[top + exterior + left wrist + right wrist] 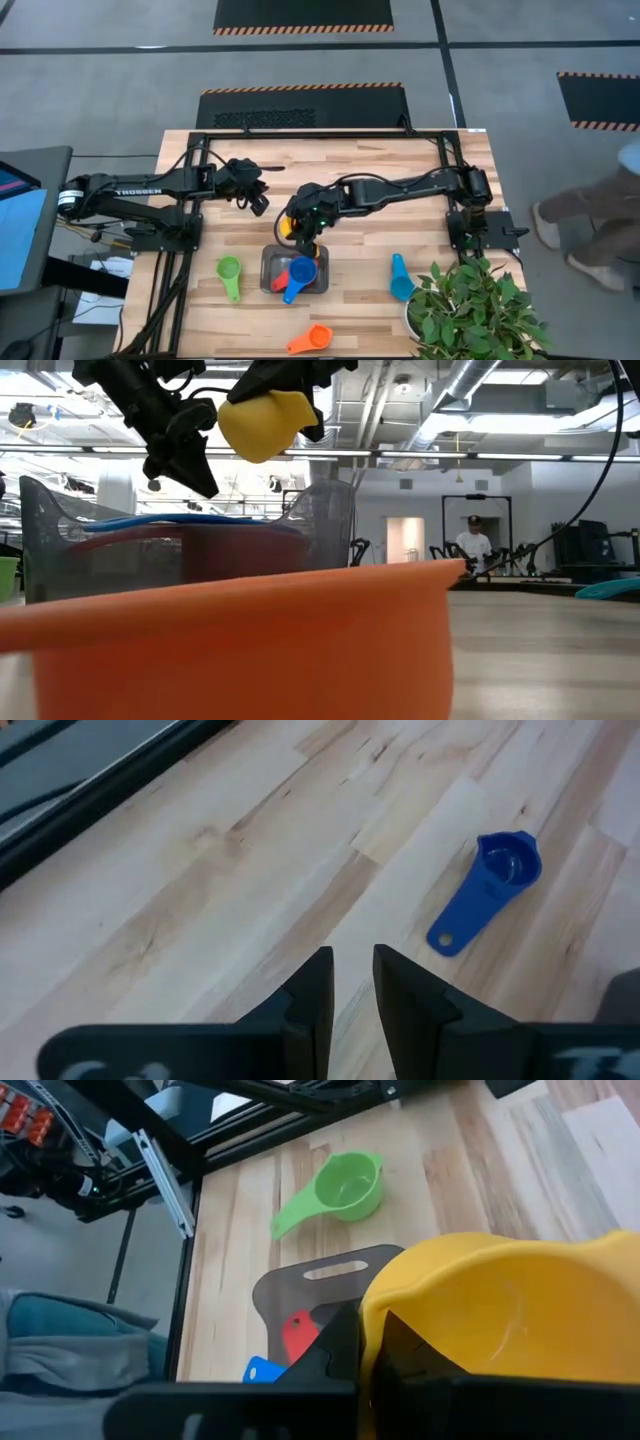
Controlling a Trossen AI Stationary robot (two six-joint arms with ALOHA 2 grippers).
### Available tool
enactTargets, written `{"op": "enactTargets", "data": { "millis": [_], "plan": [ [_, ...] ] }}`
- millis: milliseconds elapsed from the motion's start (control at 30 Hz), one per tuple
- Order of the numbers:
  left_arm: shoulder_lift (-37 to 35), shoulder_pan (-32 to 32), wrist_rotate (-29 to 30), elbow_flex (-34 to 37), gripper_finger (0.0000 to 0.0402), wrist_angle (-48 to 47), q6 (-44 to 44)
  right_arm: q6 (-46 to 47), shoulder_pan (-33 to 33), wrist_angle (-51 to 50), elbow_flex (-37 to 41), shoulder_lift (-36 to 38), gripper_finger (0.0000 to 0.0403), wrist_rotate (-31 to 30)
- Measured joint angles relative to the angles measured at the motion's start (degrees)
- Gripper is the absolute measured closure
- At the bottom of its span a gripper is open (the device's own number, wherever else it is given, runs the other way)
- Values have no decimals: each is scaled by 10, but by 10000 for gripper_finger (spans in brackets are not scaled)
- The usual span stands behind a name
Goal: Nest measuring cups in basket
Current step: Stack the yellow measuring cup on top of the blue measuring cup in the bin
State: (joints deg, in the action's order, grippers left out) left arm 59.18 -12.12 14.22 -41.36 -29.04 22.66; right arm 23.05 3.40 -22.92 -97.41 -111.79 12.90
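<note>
1. The right gripper [303, 232] sits near the middle of the high view, just above the basket [268, 272], with its fingers clamped on the rim of the yellow cup [500, 1320].
2. In the low view, the yellow cup [262, 422] hangs at the upper left of the frame, above the basket's rim [330, 520].
3. The basket, lower centre of the high view, holds a blue cup [300, 275] and a red cup [283, 278].
4. On the table around it lie the green cup [229, 273] to its left, the orange cup [312, 340] below it and the light blue cup [400, 280] to its right.
5. The left gripper [258, 196] hovers above the table, left of centre in the high view, its fingers [312, 992] nearly together with a narrow gap, holding nothing.
6. The left wrist view shows a dark blue cup [490, 885] lying on the wood at the right of the frame.
7. A potted plant [470, 310] fills the lower right corner of the high view.
</note>
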Motion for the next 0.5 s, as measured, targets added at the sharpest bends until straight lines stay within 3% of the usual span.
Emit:
{"op": "enactTargets", "data": {
  "millis": [500],
  "plan": [
    [0, 0, -16, 0, 340, 0, -2, -11, 11, 0, 0, 0, 389, 7]
  ]
}}
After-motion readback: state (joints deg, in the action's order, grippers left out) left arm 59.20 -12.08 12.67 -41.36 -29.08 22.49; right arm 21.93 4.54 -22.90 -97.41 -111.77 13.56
